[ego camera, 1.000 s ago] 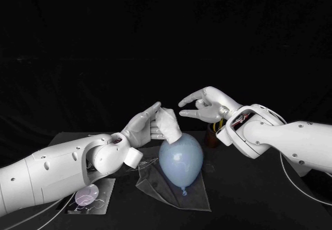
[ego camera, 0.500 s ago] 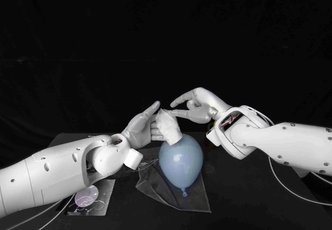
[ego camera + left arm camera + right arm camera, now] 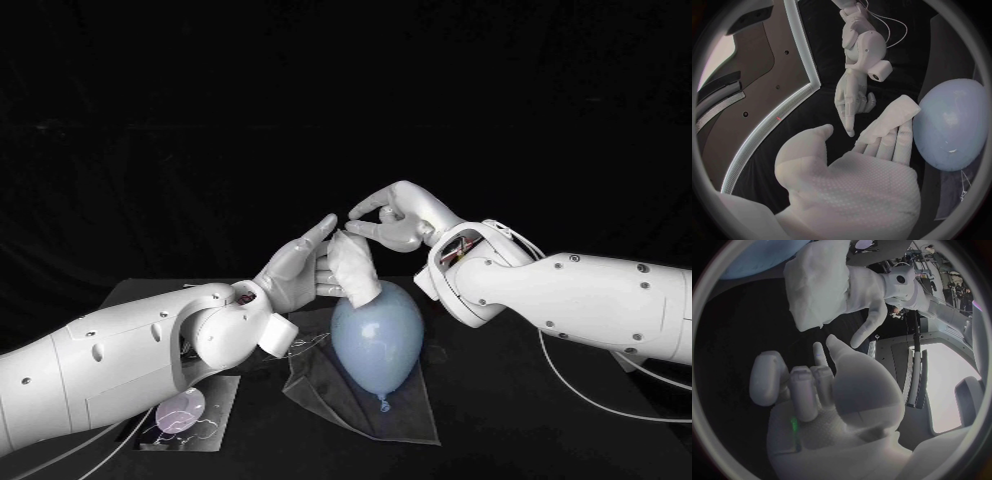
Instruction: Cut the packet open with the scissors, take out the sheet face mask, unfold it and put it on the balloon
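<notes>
The packet point(image 3: 180, 412) lies flat on the table point(image 3: 519, 420) beside the left forearm. It is pale with a purple print, and what it has inside cannot be told. Well apart from it, a clear plastic sheet point(image 3: 325, 385) is spread on the table with the balloon point(image 3: 378, 340) lying on top. The balloon's long axis runs from the far side toward the robot, with the rounded end away and the small knot at the near end. The face mask point(image 3: 353, 268) is up in the air above the balloon's far end. It is folded into a narrow white strip that stands nearly upright, its top leaning a little toward the left hand point(image 3: 296, 268) and its bottom edge just at the balloon's top. The left hand is held flat, fingers straight and together, thumb apart. It carries the mask against its fingers, though just how the mask is held there cannot be made out. The right hand point(image 3: 392, 218) hangs just above the mask's upper end, most fingers curled in and one stretched toward the strip, with nothing in its grasp. Whether that fingertip touches the mask cannot be told.
</notes>
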`<state>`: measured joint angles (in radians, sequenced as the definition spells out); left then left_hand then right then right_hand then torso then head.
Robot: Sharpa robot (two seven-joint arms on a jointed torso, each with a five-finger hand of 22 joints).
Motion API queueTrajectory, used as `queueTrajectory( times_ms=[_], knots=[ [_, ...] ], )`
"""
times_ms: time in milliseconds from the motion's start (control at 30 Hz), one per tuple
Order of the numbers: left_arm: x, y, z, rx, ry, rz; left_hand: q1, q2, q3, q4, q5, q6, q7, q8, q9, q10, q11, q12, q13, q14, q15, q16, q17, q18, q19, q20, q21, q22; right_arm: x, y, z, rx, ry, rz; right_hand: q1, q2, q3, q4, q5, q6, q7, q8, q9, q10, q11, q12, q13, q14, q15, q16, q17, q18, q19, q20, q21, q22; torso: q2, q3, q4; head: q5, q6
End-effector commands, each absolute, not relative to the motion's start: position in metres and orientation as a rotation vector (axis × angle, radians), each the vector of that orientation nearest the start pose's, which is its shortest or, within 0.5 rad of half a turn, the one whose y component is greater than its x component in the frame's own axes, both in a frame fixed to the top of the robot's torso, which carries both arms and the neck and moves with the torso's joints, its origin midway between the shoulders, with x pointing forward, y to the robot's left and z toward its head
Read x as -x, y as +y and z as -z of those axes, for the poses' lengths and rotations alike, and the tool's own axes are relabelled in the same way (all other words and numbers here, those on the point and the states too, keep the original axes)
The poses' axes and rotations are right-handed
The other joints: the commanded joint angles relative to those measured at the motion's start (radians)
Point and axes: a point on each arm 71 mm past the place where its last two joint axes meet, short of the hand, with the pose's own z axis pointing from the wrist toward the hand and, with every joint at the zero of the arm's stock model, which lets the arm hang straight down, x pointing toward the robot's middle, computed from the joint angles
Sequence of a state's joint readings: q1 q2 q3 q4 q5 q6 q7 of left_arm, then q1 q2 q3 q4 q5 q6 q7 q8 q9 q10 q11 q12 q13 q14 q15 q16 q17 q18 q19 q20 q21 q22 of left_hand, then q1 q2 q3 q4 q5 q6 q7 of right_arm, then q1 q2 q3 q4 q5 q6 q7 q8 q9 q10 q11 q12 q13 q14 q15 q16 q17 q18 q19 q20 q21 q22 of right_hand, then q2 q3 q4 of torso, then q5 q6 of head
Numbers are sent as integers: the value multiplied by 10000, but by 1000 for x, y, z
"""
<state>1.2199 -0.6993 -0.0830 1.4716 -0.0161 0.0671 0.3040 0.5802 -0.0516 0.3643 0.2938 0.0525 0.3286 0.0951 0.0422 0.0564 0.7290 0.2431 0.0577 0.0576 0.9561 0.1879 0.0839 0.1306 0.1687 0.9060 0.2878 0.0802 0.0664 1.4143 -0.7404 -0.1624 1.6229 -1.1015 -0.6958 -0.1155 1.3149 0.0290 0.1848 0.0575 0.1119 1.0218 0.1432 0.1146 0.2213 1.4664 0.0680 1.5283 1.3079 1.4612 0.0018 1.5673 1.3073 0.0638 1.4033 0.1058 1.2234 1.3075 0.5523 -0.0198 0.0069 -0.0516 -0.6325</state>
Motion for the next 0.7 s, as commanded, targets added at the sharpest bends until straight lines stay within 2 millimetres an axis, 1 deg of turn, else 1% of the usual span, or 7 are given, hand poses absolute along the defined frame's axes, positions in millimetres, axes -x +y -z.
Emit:
queueTrajectory(
  times_ms=[33,200,333,600,700],
  knots=[
    [-478,127,185,9046,17880,19186,-99,34,-62,19,-45,-7,69,62,15,-75,-12,-21,-9,-1,23,-66,4,89,-20,18,-42,-12,-486,-139,106,-1697,13923,-8449,-209,-30,10,164,-119,76,-16,-48,-30,917,-99,94,2433,1096,-88,35,2635,91,-41,-35,27,1656,0,-9,-5,-6,1],
    [-478,126,186,9013,17895,19136,-99,36,-71,19,-45,-4,72,62,16,-81,-10,-22,-9,-6,25,-68,3,87,-30,19,-47,-13,-487,-135,108,-1642,14288,-8360,-351,-92,33,309,-169,87,-16,-51,-54,917,-99,93,2433,1096,-90,35,2635,90,-38,-38,25,1655,-5,-3,0,-10,1],
    [-478,126,186,9004,17895,19113,-98,38,-77,18,-45,12,74,65,19,-88,-9,-23,-10,-9,26,-71,2,84,-38,20,-52,-14,-486,-130,110,-1557,14512,-8394,-384,-112,38,345,-181,94,-18,-50,-60,923,-100,107,2442,1096,-90,35,2635,91,-40,-39,20,1654,1,-2,5,-23,0],
    [-478,126,186,9011,17895,19078,-95,44,-84,18,-45,2,77,64,18,-62,-9,-20,-8,-15,28,-74,1,82,-48,20,-57,-15,-484,-126,112,-1459,14732,-8455,-397,-136,73,384,-183,158,-46,-18,-57,934,-117,134,2458,1096,-97,35,2635,91,-38,-42,21,1654,0,-11,-6,-20,-8],
    [-478,127,186,9015,17903,19068,-95,44,-84,18,-45,2,77,64,18,-62,-9,-20,-8,-15,28,-74,1,82,-48,20,-57,-15,-483,-125,113,-1399,14814,-8469,-330,-183,137,361,-174,223,-79,16,-53,936,-146,139,2461,1096,-118,35,2635,91,-34,-53,27,1657,0,2,2,-13,-17]
  ],
)
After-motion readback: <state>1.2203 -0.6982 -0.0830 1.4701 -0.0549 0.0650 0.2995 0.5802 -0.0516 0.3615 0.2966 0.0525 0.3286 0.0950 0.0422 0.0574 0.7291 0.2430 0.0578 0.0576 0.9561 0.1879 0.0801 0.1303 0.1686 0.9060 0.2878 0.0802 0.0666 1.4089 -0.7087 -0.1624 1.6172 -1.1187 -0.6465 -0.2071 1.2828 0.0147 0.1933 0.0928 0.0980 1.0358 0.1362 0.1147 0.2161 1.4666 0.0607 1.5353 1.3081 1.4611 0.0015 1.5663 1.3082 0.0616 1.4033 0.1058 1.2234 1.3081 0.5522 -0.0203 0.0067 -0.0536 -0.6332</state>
